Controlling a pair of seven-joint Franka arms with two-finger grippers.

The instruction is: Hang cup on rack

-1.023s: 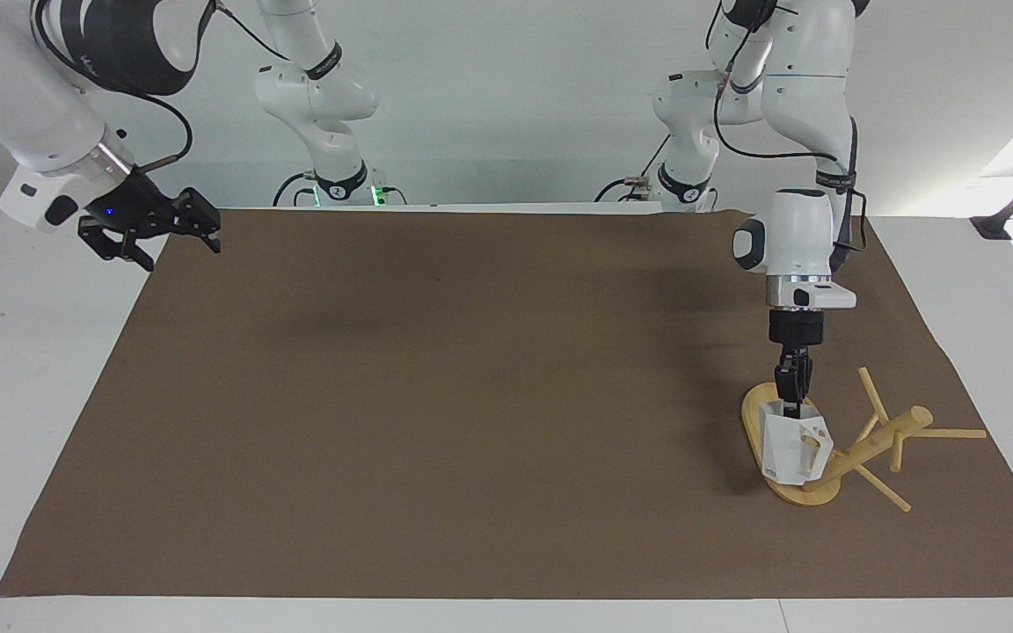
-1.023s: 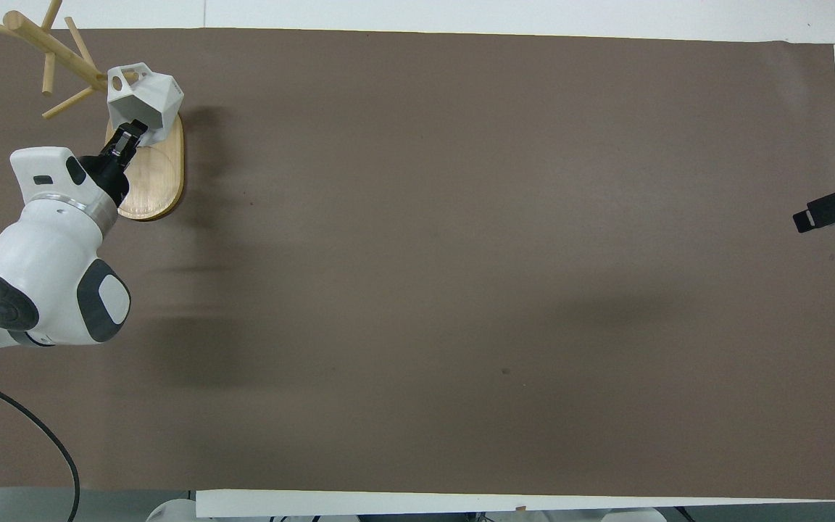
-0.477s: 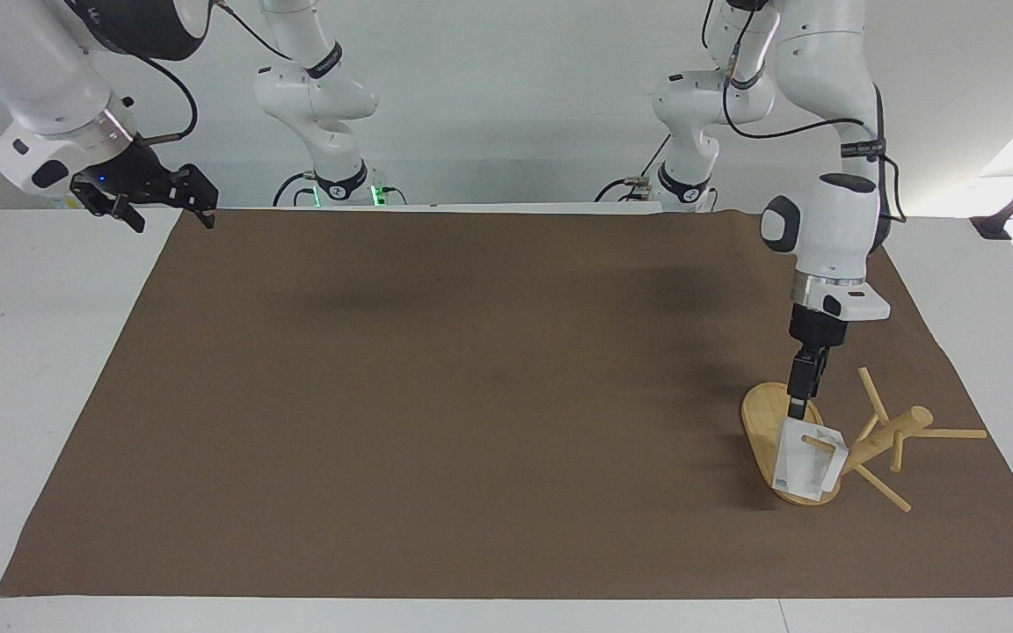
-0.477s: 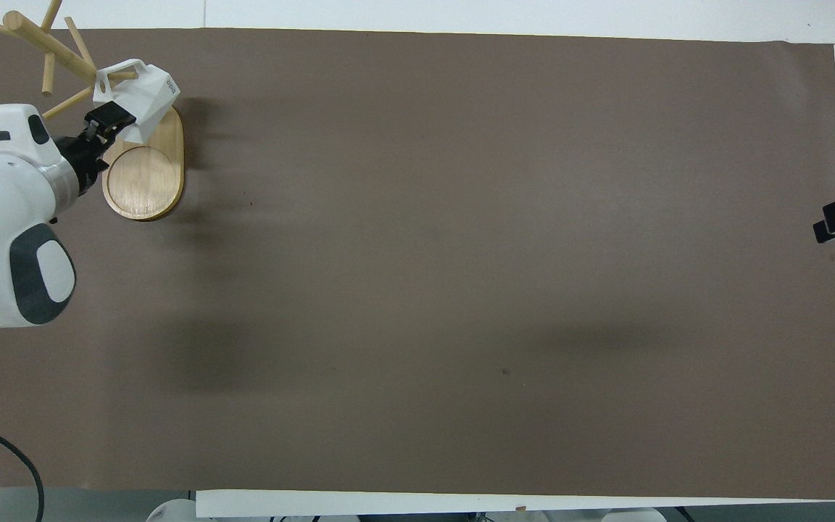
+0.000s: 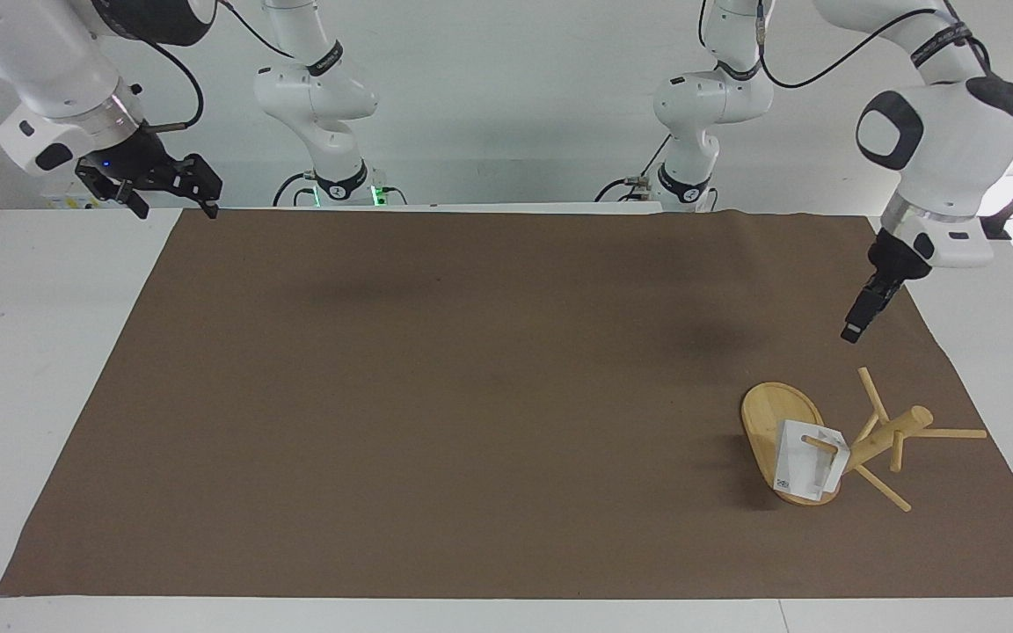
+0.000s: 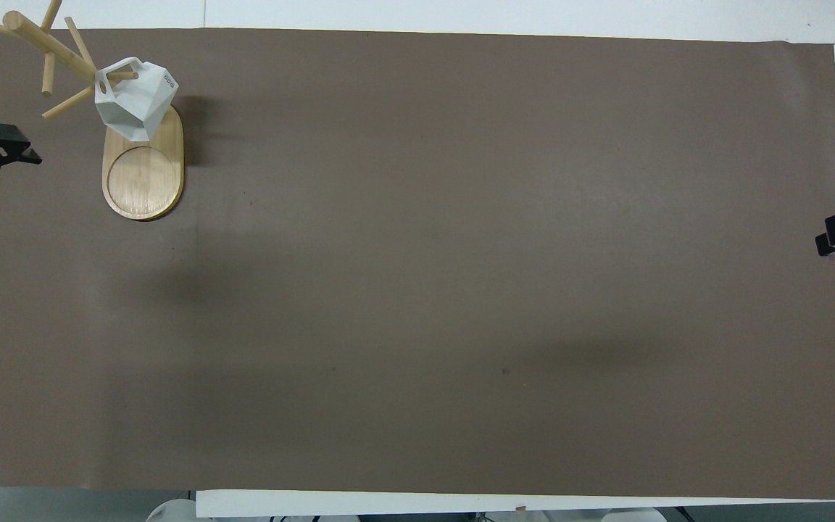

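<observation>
The white faceted cup [image 5: 809,462] hangs by its handle on a lower peg of the bamboo mug tree [image 5: 858,444], over the end of the oval base farther from the robots, at the left arm's end of the table [image 5: 471,396]. The left gripper [image 5: 855,327] is up in the air over the brown mat [image 6: 461,290] beside the mug tree, holding nothing; its fingers stand open. The right gripper [image 5: 168,180] waits, fingers spread, over the table's edge at the right arm's end.
</observation>
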